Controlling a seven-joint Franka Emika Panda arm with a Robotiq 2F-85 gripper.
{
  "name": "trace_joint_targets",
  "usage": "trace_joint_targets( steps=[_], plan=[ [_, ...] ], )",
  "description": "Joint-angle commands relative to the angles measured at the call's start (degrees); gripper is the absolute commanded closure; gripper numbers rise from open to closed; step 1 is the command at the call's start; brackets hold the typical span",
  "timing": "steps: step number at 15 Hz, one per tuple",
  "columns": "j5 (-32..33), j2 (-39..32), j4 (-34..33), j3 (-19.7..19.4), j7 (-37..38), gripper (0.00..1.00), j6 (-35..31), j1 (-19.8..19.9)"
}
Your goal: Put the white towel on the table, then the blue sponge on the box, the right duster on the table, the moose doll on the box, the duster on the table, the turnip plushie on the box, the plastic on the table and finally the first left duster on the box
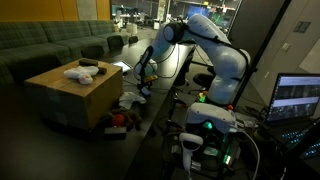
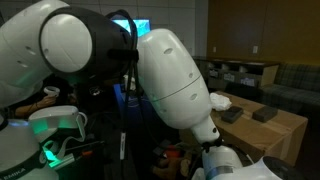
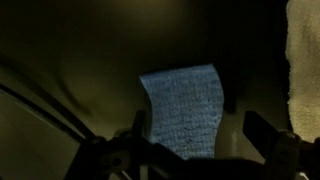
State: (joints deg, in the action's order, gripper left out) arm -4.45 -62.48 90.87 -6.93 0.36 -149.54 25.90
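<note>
In the wrist view the blue sponge (image 3: 185, 105) lies flat on a dark surface straight under my gripper (image 3: 200, 128). The gripper is open, with one dark finger (image 3: 140, 128) left of the sponge and the other (image 3: 265, 132) right of it, neither touching. A white towel (image 3: 303, 60) shows at the right edge. In an exterior view the gripper (image 1: 144, 86) hangs low beside the tan box (image 1: 60, 100), next to a white cloth (image 1: 129, 98) on the table. A small reddish-brown thing (image 1: 119, 120) lies near the box's foot.
On the box top sit a pale soft thing (image 1: 80, 71) and a dark one (image 1: 90, 63). Two dark items (image 2: 232, 115) rest on the box (image 2: 290, 140), seen past the arm. A green sofa (image 1: 50, 45) stands behind, and a lit monitor (image 1: 297, 98) is at the right.
</note>
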Motion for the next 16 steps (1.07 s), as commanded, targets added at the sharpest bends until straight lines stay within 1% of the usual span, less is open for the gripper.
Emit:
trace_joint_targets(
  steps=[1, 5, 9, 13, 14, 15, 16],
  plan=[
    [-1.71, -3.86, -6.37, 0.24, -1.21, 0.0, 3.17, 1.05],
    [-1.89, -6.36, -10.18, 0.59, -1.75, 0.0, 5.56, 2.01],
    [-2.72, -8.1, -13.99, 1.55, -3.2, 0.0, 9.64, 3.44],
    [-2.89, -8.39, -15.82, 1.89, -4.67, 0.0, 12.66, 3.67],
    [-2.7, -8.4, -16.02, 1.73, -4.75, 0.1, 13.15, 3.4],
    [-2.49, -8.12, -15.72, 1.66, -5.02, 0.25, 13.33, 3.13],
    [-2.36, -7.94, -15.58, 1.59, -5.16, 0.32, 13.54, 2.9]
  ],
)
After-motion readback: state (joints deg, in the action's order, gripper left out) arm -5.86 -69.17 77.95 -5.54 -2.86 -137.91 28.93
